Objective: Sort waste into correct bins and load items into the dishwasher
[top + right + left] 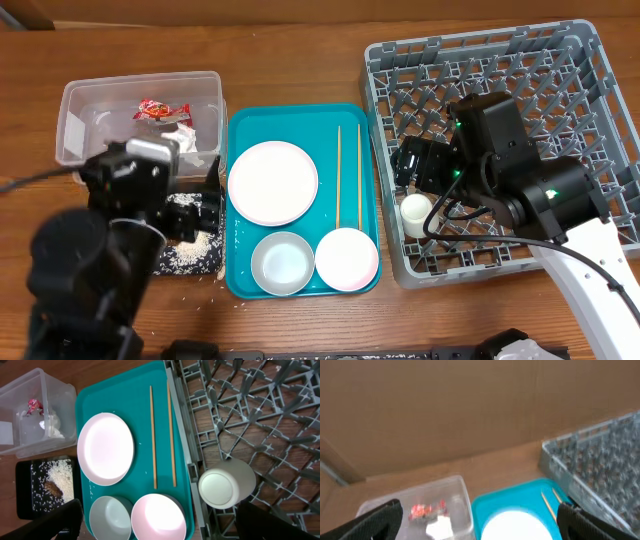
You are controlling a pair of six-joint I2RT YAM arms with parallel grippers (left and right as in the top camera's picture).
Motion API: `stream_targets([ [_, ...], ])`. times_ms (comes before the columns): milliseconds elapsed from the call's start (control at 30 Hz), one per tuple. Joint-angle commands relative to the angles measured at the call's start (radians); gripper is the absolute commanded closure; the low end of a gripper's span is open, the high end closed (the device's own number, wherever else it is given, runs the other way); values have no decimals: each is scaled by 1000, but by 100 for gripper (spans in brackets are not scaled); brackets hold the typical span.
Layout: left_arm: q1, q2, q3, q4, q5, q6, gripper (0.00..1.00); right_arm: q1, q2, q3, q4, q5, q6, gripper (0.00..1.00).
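The red wrapper [160,109] and white tissue [185,135] lie in the clear tub [75,110]. Rice [57,475] and a brown scrap [52,487] lie in the black tray [22,505]. The white plate [272,182], two chopsticks [349,175], grey bowl [283,262] and pinkish bowl [347,258] sit on the teal tray [300,120]. The white cup [416,212] rests base-up in the grey dish rack [600,90], at its front left corner. My right gripper [160,527] is open and empty above the rack's left edge. My left gripper [480,525] is open and empty, over the black tray.
Loose rice grains lie on the wooden table [300,50] around the black tray. A cardboard wall [470,405] stands behind the table. The right arm [540,195] reaches over the rack's front part.
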Motion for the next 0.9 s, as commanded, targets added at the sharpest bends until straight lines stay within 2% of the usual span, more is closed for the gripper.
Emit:
stream_targets([
  [0, 17, -148, -261, 151, 30, 26, 0, -3, -2, -1, 5, -2, 1, 0],
  [67, 17, -251, -446, 279, 51, 24, 0, -3, -2, -1, 5, -2, 1, 0],
  [167, 17, -347, -596, 367, 100, 25, 0, -3, -2, -1, 5, -2, 1, 0],
  [367, 17, -569, -826, 431, 140, 25, 0, -3, -2, -1, 5, -2, 1, 0],
  [600, 16, -746, -940, 435, 143, 25, 0, -3, -2, -1, 5, -2, 1, 0],
  [867, 17, -743, -1000, 457, 150, 13, 0, -3, -2, -1, 5, -2, 1, 0],
])
